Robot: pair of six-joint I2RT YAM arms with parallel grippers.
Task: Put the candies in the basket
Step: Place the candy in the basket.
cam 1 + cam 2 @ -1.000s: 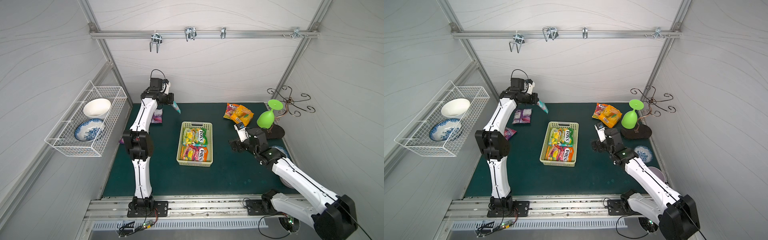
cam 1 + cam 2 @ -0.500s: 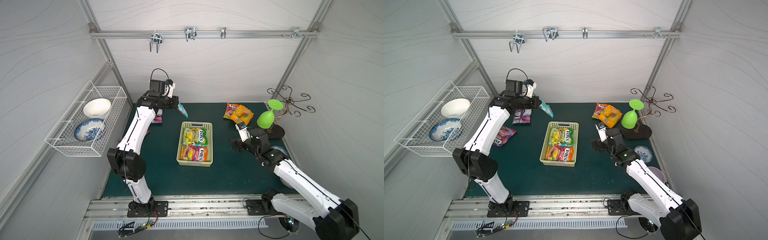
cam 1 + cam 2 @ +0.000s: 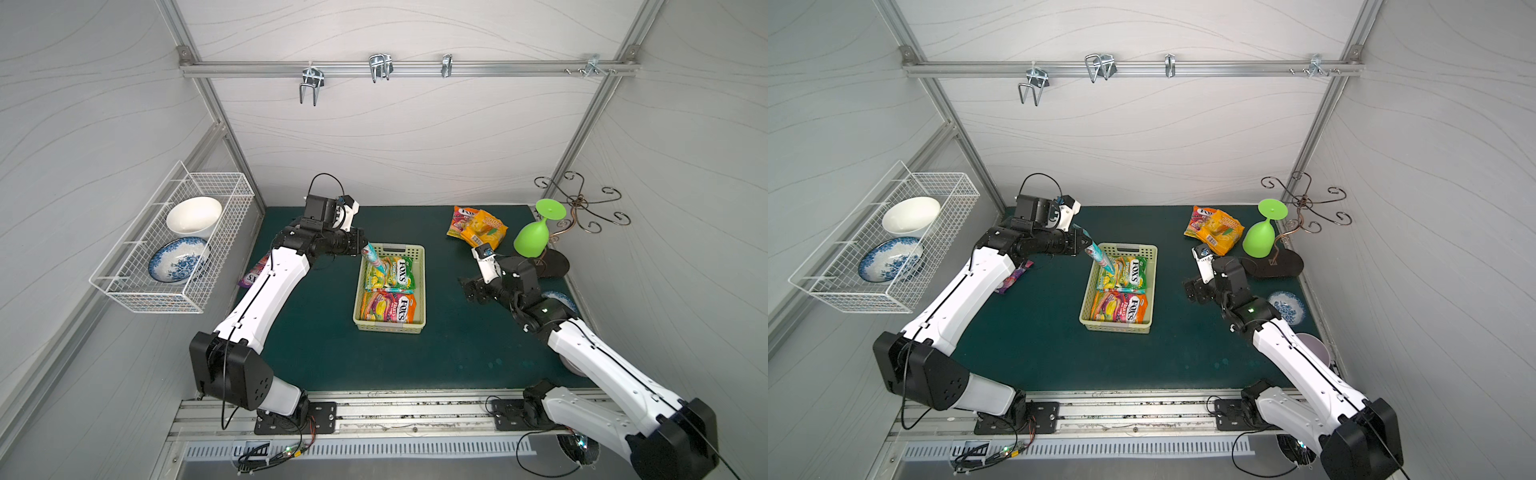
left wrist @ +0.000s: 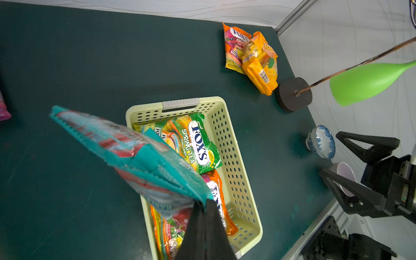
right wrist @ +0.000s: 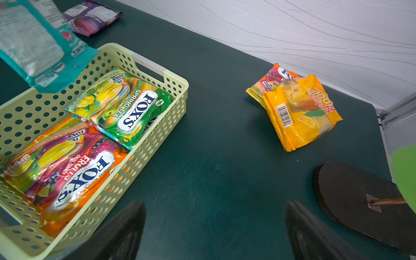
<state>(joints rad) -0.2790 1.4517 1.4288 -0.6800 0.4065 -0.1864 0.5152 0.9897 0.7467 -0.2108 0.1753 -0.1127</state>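
We have the teal candy bag (image 4: 135, 155) pinched by one crimped corner in the left gripper (image 4: 203, 206), jaws closed tight on it. It hangs tilted above the far corner of the basket (image 3: 421, 286) on the left arm's side, not yet fully over the interior. We judge this to be the carry-and-drop step. The next move calls for shifting the bag over the basket's middle and then letting go, so that it does not drape across the rim.

Inside lie a green bag (image 5: 126, 105) reading "FOX'S SPRING TEA OVAL CANDY" and a pink-and-orange bag (image 5: 67, 171) reading "FOX'S FRUITS OVAL CANDY", with "LEMON & BLACKCURRANT" on its edge. The teal bag's print is too blurred to read.

Out on the mat (image 5: 213, 157) wait an orange bag (image 5: 272, 77) marked "FOX'S", a yellow bag (image 5: 301, 112) printed "100" lying on it, and a purple bag (image 5: 92, 16). The right gripper (image 5: 213, 225) hovers spread wide and empty between basket and orange bag.
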